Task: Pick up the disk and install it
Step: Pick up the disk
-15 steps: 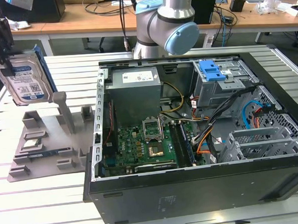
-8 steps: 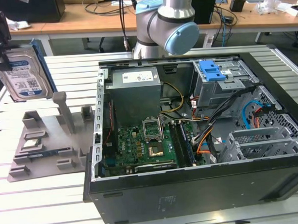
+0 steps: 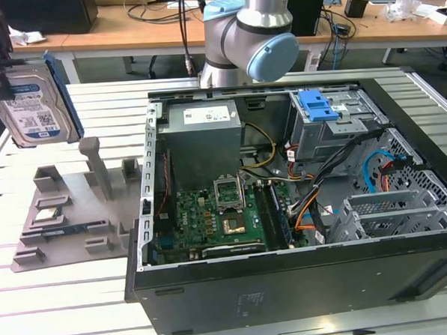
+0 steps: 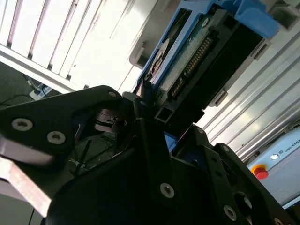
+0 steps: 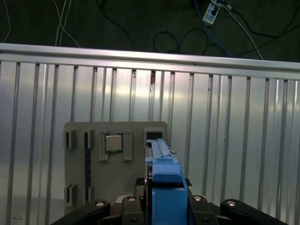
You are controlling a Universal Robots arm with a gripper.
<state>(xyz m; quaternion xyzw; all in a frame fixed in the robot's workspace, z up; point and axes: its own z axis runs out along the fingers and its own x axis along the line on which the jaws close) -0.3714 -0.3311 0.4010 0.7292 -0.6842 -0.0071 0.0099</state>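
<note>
The disk (image 3: 37,110), a silver hard drive with a white-and-blue label and a blue frame, hangs upright in the air at the exterior view's far left. My gripper (image 3: 0,78) is shut on its upper edge. It is lifted above the grey holder tray (image 3: 68,213). In the second wrist view the disk's (image 4: 197,51) connector edge and blue frame sit between the black fingers (image 4: 154,154). In the first wrist view the disk's blue frame edge (image 5: 166,183) stands over the grey holder tray (image 5: 79,131).
An open computer case (image 3: 290,299) lies on the slatted metal table (image 3: 65,296), with a drive cage carrying a blue latch (image 3: 318,106) at its back right. The arm's base (image 3: 254,31) stands behind the case. The holder tray keeps small parts (image 3: 46,216).
</note>
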